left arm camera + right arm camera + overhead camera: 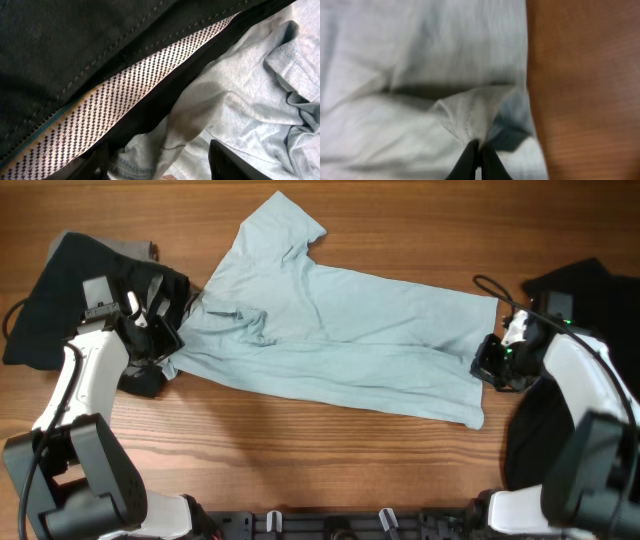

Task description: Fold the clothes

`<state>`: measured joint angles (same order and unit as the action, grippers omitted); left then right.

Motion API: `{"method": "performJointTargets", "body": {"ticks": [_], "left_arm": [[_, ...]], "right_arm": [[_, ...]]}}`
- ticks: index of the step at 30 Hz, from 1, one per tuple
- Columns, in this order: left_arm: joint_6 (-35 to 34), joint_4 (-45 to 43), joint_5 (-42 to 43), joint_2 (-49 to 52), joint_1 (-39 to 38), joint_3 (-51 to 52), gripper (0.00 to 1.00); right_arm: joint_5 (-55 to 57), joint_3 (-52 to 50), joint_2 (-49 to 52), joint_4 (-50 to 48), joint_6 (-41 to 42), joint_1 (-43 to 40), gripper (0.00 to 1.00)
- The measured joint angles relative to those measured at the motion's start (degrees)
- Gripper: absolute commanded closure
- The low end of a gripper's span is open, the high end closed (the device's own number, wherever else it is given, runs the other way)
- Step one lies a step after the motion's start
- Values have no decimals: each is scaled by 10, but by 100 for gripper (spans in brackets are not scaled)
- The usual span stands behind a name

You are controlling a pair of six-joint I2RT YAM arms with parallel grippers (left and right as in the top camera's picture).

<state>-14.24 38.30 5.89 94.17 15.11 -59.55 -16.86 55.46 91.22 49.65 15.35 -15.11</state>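
Note:
The pale aqua T-shirt [330, 330] lies spread across the middle of the wooden table, its left end bunched. My left gripper [160, 330] sits at that bunched end, beside a black garment [60, 290]. In the left wrist view its jaws [160, 170] stand open with rumpled shirt fabric [250, 100] lying loose between the fingers [230, 165]. The black garment's checked lining [115, 110] runs across above. My right gripper [490, 360] is at the shirt's right hem. It is shut [479, 152] on a small peak of the shirt's fabric [470, 115], pinched up at the edge.
A second black garment [575, 285] lies at the far right under my right arm. A thin dark cable [490, 283] curls beside it. Bare wood [585, 90] shows just right of the hem. The arm bases [330, 525] line the front edge.

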Motion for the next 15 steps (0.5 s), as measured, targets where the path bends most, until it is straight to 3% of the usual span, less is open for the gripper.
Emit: {"method": "performJointTargets", "body": {"ticks": [6,10,15], "left_arm": [[0,-2,0,0,0,-1,35],[0,-2,0,0,0,-1,35],[0,-2,0,0,0,-1,34]], "right_arm": [[36,13,-169,145,67,0,96],[50,13,-277,175,103,0,96],[54,13,-323,196,130,0,96]]}}
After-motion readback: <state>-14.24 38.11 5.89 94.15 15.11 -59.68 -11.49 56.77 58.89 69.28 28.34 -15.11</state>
